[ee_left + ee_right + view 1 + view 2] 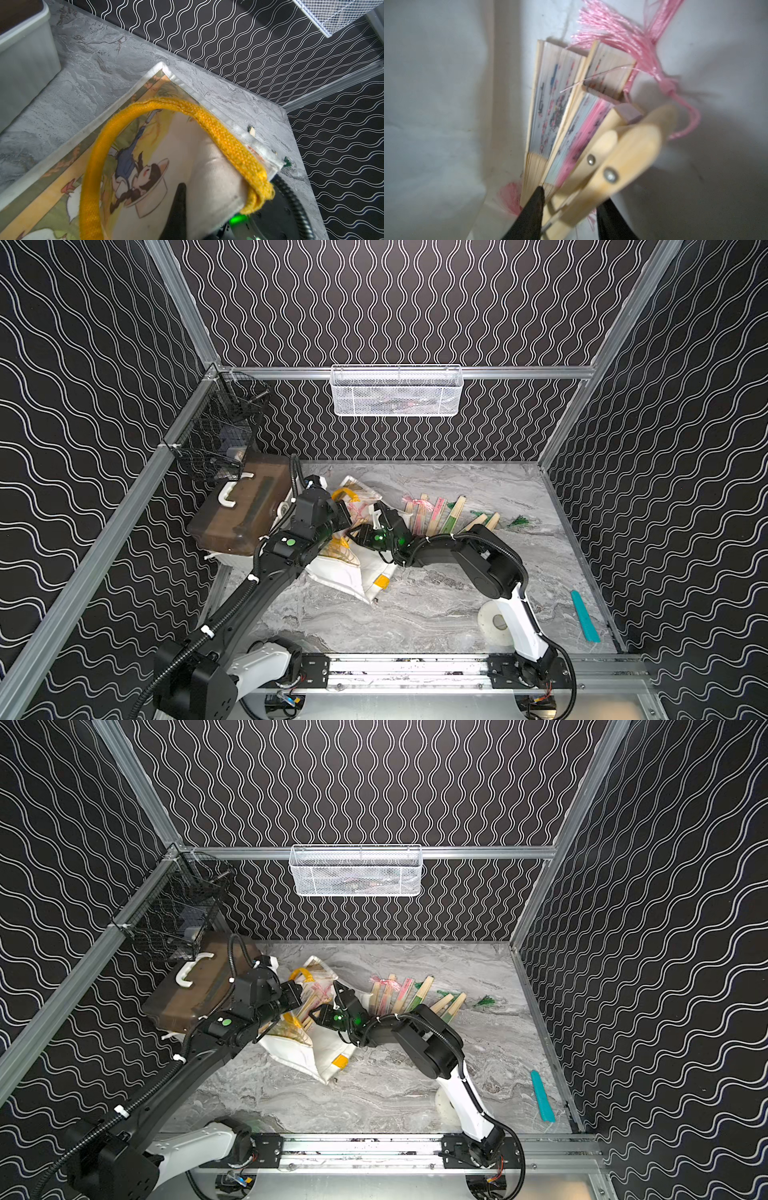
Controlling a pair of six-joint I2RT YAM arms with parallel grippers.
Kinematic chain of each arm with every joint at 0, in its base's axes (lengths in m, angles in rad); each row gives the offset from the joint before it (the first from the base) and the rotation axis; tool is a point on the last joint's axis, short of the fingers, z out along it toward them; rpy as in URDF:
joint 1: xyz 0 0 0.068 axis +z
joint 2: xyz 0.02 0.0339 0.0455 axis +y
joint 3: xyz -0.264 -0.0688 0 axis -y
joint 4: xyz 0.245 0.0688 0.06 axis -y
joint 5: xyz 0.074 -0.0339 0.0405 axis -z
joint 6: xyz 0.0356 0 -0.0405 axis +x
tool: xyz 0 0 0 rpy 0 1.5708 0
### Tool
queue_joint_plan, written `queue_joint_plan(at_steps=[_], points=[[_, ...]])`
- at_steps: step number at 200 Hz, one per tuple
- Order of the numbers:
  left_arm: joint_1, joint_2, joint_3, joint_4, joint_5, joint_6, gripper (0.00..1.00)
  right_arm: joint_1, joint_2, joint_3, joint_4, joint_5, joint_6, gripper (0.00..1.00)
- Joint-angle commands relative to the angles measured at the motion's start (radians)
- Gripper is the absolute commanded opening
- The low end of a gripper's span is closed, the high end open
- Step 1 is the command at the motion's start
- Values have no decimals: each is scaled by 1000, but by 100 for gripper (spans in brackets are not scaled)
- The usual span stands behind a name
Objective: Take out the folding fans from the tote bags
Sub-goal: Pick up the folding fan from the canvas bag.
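Note:
The white tote bag [365,572] [320,1056] lies slumped at the table's middle left, its yellow handle [228,135] looping up. My left gripper [345,510] [297,992] is shut on the bag's rim fabric; only one black finger [180,197] shows, and the cloth hides the rest. My right gripper [376,508] [338,988] [572,197] reaches inside the bag. Its jaws stand apart around the blurred bamboo pivot ends of two folding fans. More fans [550,108] and a pink tassel [623,37] lie deeper in the bag. Several fans [432,514] [399,994] lie side by side on the table right of the bag.
A brown-lidded white box [241,506] stands at the left, under a black wire basket [216,435]. A white mesh basket [395,391] hangs on the back wall. A white tape roll [494,622] and a teal strip [585,616] lie at the front right.

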Motion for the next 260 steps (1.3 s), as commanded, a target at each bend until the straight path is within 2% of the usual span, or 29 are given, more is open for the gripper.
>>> queue_joint_plan(at_steps=[1,29,43,62,68,100,115,174,260], points=[[2,-10,-5,-2,32,4,0,-12,34,31,37,-16,60,50],[3,-17,-14,3,47,5,0,-15,54,52,40,-25,71,51],[2,-17,-15,2,51,3,0,-15,61,67,29,-26,74,56],[2,-15,-18,14,66,-5,0,-15,81,96,-4,-27,78,57],[2,-16,-21,18,70,-9,0,-15,89,104,-15,-30,81,55],[2,-20,-21,9,53,-2,0,-18,95,87,3,-35,91,32],[3,-21,-19,1,33,9,0,-20,70,60,24,-30,74,26],[9,-16,40,-63,-103,118,0,-15,-94,-113,214,-56,22,21],[12,-14,70,-62,-190,181,0,19,-231,-187,124,25,-125,17]])
